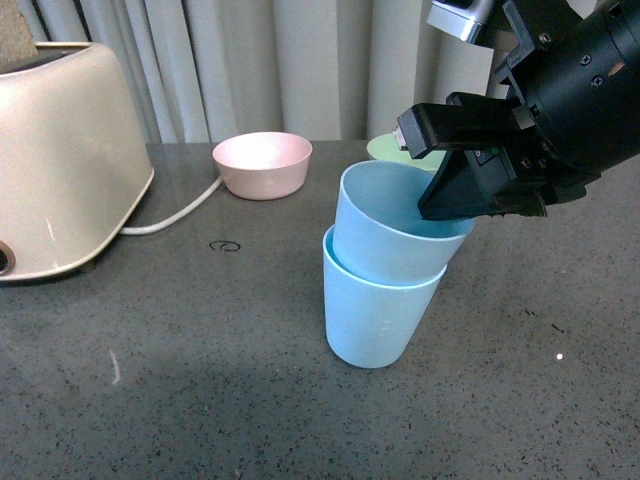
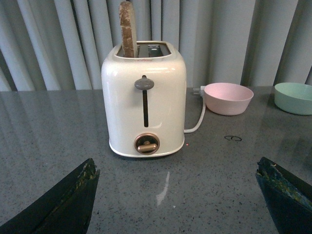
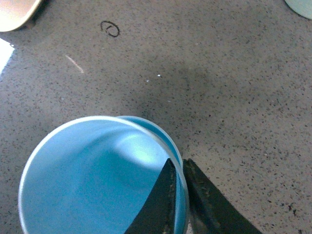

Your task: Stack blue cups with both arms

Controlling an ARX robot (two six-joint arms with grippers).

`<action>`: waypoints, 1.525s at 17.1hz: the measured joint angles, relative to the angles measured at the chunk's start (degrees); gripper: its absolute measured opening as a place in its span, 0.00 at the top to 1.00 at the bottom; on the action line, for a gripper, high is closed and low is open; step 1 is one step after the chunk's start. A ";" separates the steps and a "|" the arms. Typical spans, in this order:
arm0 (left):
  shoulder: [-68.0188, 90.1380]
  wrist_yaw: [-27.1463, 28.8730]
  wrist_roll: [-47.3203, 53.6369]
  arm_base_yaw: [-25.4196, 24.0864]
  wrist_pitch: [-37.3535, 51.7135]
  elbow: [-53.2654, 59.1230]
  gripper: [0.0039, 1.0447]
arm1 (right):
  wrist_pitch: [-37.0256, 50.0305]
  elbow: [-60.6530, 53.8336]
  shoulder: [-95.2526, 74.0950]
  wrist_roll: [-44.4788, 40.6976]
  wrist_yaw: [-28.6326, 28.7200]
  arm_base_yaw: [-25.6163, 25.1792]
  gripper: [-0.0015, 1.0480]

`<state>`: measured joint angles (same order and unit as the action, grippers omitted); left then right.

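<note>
Stack nearly done — upper cup [image 1: 395,225] sits tilted inside the lower cup [image 1: 372,315], mid-bench.
Your right gripper [image 1: 455,195] pinches its rim at 3 o'clock; seat and release. Left jaws stand wide, empty.

Two blue cups: upper cup [image 1: 395,225] nested, tilted, in lower cup [image 1: 375,315]. Two bowls: one pink bowl [image 1: 263,164], one green bowl [image 2: 294,97] (mostly hidden behind my right claw in the front view). One toaster [image 2: 145,100], cream, with one slice of bread [image 2: 128,29] standing in a slot and one white cord [image 1: 180,213]. One small drawn ring mark [image 1: 226,245] on one grey table [image 1: 180,380]. Claws: my right gripper [image 1: 450,195] only in front view; the left shows as two fingertips [image 2: 68,200] in its wrist view.
</note>
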<state>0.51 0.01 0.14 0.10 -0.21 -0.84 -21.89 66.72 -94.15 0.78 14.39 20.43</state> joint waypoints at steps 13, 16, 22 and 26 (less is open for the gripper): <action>0.00 0.00 0.00 0.00 0.00 0.00 0.06 | 20.20 -5.70 10.84 14.03 -2.12 -7.80 0.06; 0.00 0.00 0.00 0.00 0.00 0.00 0.06 | 29.48 -13.16 13.97 18.34 -7.89 -8.13 0.06; 0.00 -0.02 0.00 0.00 0.00 0.00 0.06 | 52.41 -35.52 31.43 8.57 -13.38 -20.63 0.27; 0.00 -0.02 0.00 0.00 0.02 0.00 0.06 | 50.40 -50.07 46.90 0.76 -14.27 -20.44 0.71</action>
<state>0.51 -0.01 0.14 0.10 -0.19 -0.84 28.51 16.64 -47.24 1.54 0.12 -0.01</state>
